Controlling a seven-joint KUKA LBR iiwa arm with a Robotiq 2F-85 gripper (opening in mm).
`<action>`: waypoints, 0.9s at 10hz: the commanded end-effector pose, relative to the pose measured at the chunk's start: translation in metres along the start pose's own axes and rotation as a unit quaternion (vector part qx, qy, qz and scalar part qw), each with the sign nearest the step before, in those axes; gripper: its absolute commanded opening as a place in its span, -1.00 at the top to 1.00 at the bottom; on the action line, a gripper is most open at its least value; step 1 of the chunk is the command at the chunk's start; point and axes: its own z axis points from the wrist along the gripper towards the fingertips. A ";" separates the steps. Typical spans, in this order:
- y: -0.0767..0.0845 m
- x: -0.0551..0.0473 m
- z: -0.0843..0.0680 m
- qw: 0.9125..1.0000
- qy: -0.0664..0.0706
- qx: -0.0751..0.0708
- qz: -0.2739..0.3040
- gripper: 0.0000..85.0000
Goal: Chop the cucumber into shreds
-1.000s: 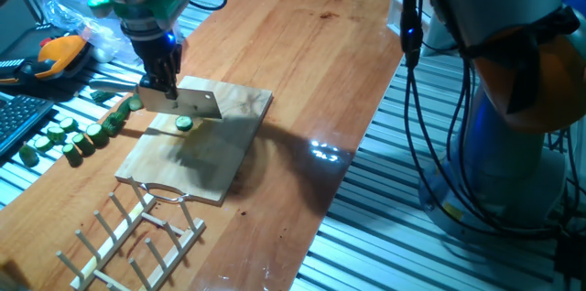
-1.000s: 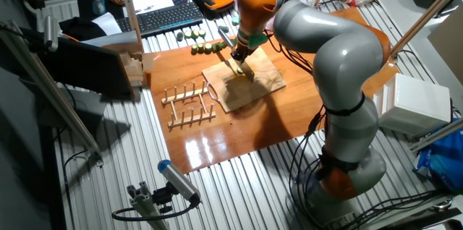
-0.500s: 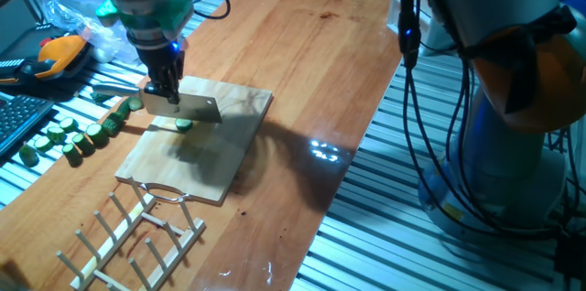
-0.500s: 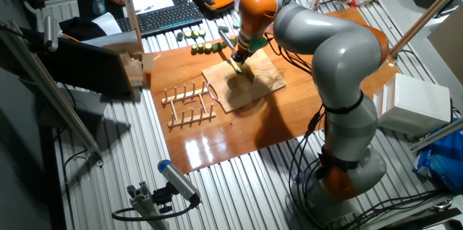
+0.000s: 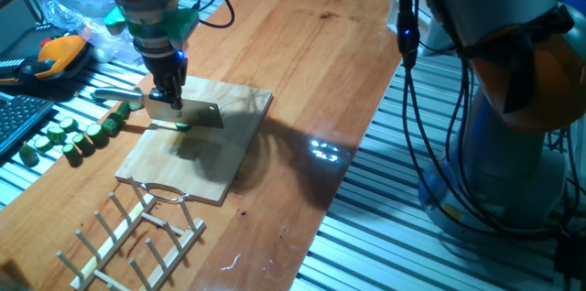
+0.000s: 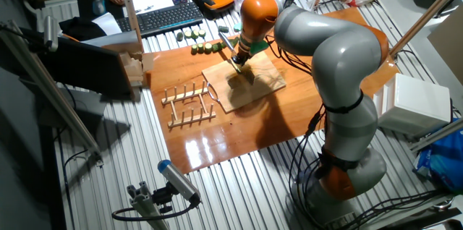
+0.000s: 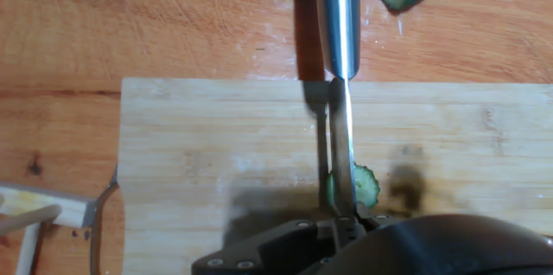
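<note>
Over the wooden board (image 7: 216,145), the gripper (image 5: 168,91) clenches a knife (image 7: 341,128) descending towards the round, pale-centred cucumber (image 7: 366,187).

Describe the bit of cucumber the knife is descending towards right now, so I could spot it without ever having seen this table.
Find the pale wooden board on the long brown table. The gripper holds a knife just above it, and the cucumber is one thin round slice under that blade. Unlike the dark green chunks lined up off the board, it lies alone on the board, with a dark rim and pale centre.
</note>
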 end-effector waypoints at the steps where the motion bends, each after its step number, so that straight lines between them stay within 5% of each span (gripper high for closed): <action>1: 0.000 0.000 0.003 1.000 -0.002 0.000 -0.002 1.00; 7: 0.000 0.008 0.019 1.000 -0.017 -0.008 -0.003 1.00; 9: 0.007 0.008 0.000 1.000 0.000 -0.009 0.007 1.00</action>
